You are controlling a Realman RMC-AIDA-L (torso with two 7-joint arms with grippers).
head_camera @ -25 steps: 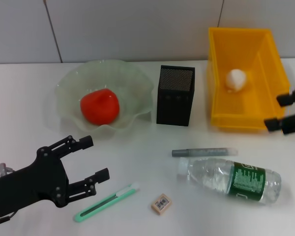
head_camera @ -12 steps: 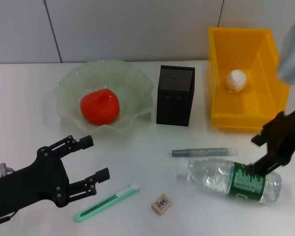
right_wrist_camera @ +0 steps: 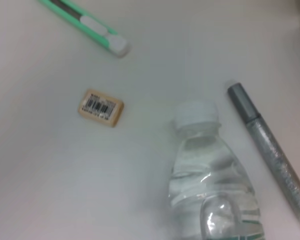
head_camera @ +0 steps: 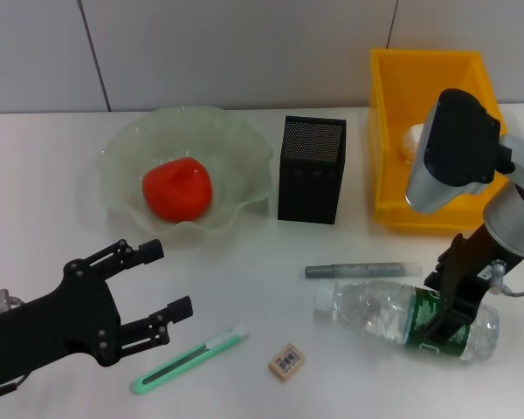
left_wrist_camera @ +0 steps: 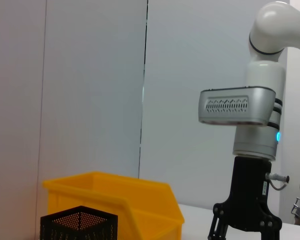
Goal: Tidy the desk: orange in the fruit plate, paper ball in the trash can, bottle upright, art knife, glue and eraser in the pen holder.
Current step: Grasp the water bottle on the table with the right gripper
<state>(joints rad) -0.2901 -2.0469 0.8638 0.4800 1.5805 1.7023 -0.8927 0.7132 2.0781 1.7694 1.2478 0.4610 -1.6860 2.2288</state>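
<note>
Now we're over the fallen water bottle!
Right claw spread wide; thin, slippery plastic, so grip mid-label.

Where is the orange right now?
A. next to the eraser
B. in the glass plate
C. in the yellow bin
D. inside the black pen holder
B. The orange sits in the middle of the wavy glass plate, left of the black pen holder and far from the eraser.
</note>
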